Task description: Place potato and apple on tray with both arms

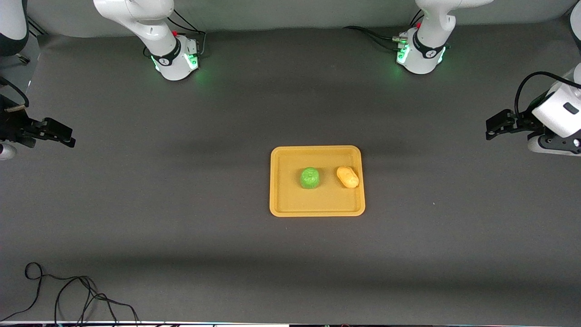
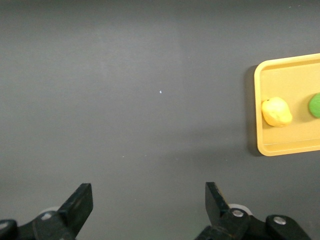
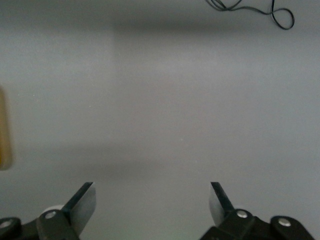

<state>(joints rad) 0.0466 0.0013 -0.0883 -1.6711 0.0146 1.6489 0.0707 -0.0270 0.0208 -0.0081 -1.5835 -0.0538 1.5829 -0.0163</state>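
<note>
Spreading under everything is the dark grey table [image 1: 181, 218], the largest thing I see, with my two white arms rooted along its edge by the green-lit bases. My right arm [image 1: 150, 27] rises from its base at about eleven o'clock from the tray; my left arm [image 1: 431, 32] rises at about one o'clock from it. Both arms wait, drawn well out to the ends of the table.

Next in size comes the tray [image 1: 281, 200], mustard yellow with a low rim, lying flat near the middle of the table. In my left wrist view the tray [image 2: 265, 145] shows only one end; in my right wrist view only a blurred yellow sliver appears at the frame's edge.

My right gripper [image 1: 61, 134] hangs over the bare table at about nine o'clock from the tray, well apart from it, its fingers [image 3: 82, 202] spread wide with nothing between them. My left gripper [image 1: 494, 127] hangs at about two o'clock from the tray, also well apart, its fingers [image 2: 80, 205] likewise spread and empty.

On the tray sits the apple [image 1: 309, 177], bright green, near the tray's centre. Just beside it, at three o'clock toward my left arm's end, lies the potato [image 1: 347, 176], yellow-tan, close to the rim. They are not touching.

A thin black cable [image 1: 68, 290] loops on the table at about eight o'clock from the tray, near the front camera.
</note>
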